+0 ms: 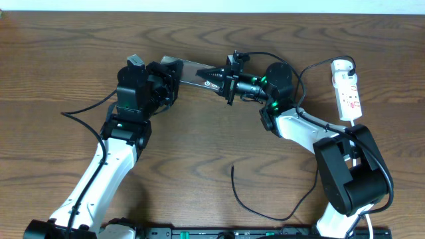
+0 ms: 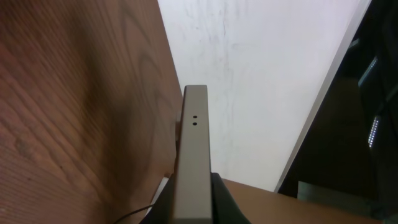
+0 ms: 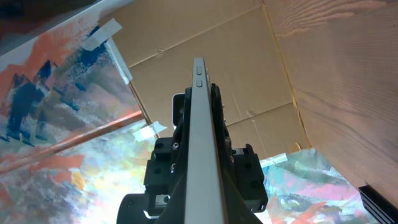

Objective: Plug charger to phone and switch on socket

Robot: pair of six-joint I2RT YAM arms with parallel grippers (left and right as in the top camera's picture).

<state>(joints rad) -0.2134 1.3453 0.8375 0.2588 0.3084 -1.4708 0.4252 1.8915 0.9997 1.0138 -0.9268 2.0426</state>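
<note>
Much of the phone is covered in the overhead view: both of its ends are masked by the two grippers, and only a dark, glossy middle strip is seen, so no lettering can be read. In both wrist views it is shown edge-on only, as a thin grey-silver bar. Two small holes are seen on the narrow edge in the left wrist view, and side buttons are made out in the right wrist view. No charging port can be picked out.

The phone is held above the table near the middle of its far edge. It is clamped by the left gripper at one end and by the right gripper at the other, with dark fingers pressed against both of its flat faces.

The socket, white with red marks, is laid along the right edge, well apart from the phone, and its near end is just clear of the right arm. A thin black line arcs from its far end toward that arm, and its course cannot be followed further.

The charger is left curling near the table's near edge, its free end loose on the wood and too small for its plug tip to be made out.
</note>
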